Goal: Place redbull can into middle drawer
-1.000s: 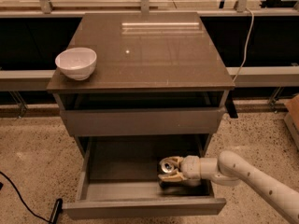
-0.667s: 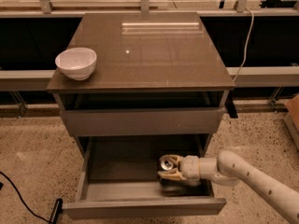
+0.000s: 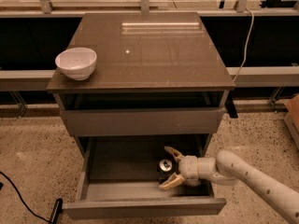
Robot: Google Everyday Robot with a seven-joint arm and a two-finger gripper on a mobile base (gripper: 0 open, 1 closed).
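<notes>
The redbull can stands upright on the floor of the pulled-out middle drawer, right of its middle. Only its silver top and dark side show. My gripper reaches into the drawer from the right, at the end of the white arm. It is open. Its two tan fingers are spread wide, one behind and one in front of the can, with gaps to the can.
The cabinet top carries a white bowl at its left edge. A shut plain drawer front sits above the open drawer. A black cable lies on the speckled floor at the left. A railing runs behind.
The fingers were closed on the can before. Now they have spread apart and the can stands free on the drawer floor. The arm has barely moved.
</notes>
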